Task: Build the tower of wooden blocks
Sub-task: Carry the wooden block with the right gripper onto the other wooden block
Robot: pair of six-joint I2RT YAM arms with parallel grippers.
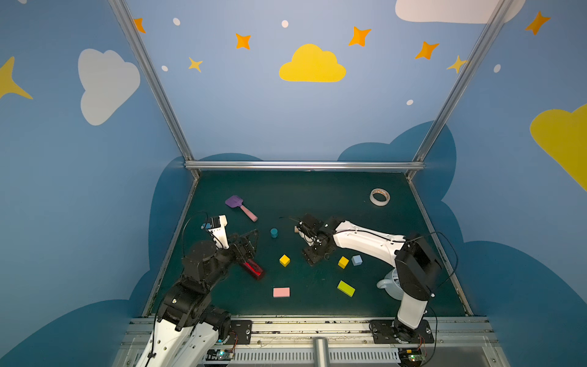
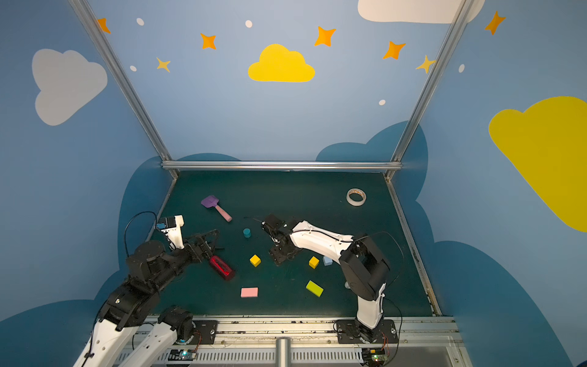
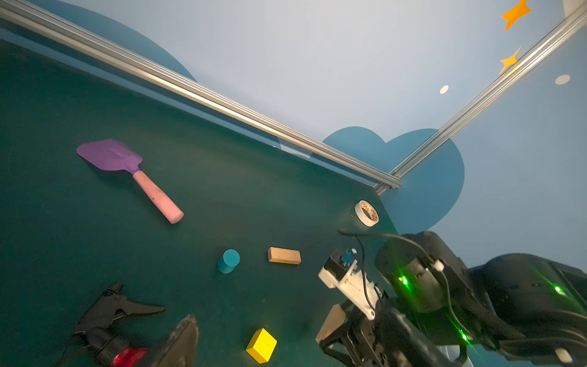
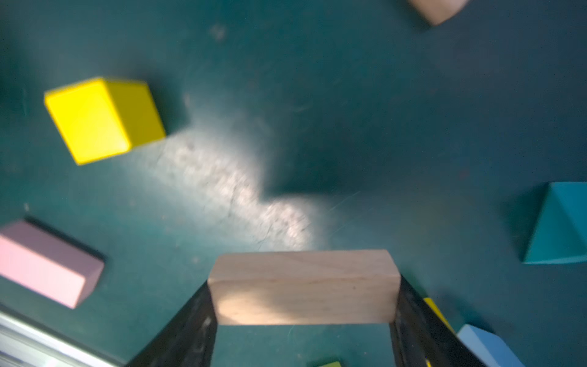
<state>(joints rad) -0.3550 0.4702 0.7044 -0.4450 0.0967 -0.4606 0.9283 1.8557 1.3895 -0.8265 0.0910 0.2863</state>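
Seen from above, a dark green bench sits inside a blue booth painted with clouds and stars, and two robot arms reach in from its near edge. The right claw grasps a tan bar along its length. One black finger presses on each end, so the jaws stand wide yet are clamped on the wood. The wrist view is blurred, and the bar throws a shadow on the bench ahead of it. In both top views this claw points down near the middle of the bench, and its own body hides the bar. The left claw is released, its fingers spread and holding nothing. It sits just beside the black spray head of a red translucent bottle that lies on its side; whether the two touch cannot be told. The other wood blocks lie singly on the bench, none stacked. A second tan bar lies near an upright teal cylinder, and a yellow cube sits left of the right claw. Another yellow cube sits just beside a pale-blue cube. A pink slab and a lime slab lie nearer the front edge, and a teal house-shape shows only in the right wrist view. Toward the back lie a purple spatula with a pink handle and a roll of tape.
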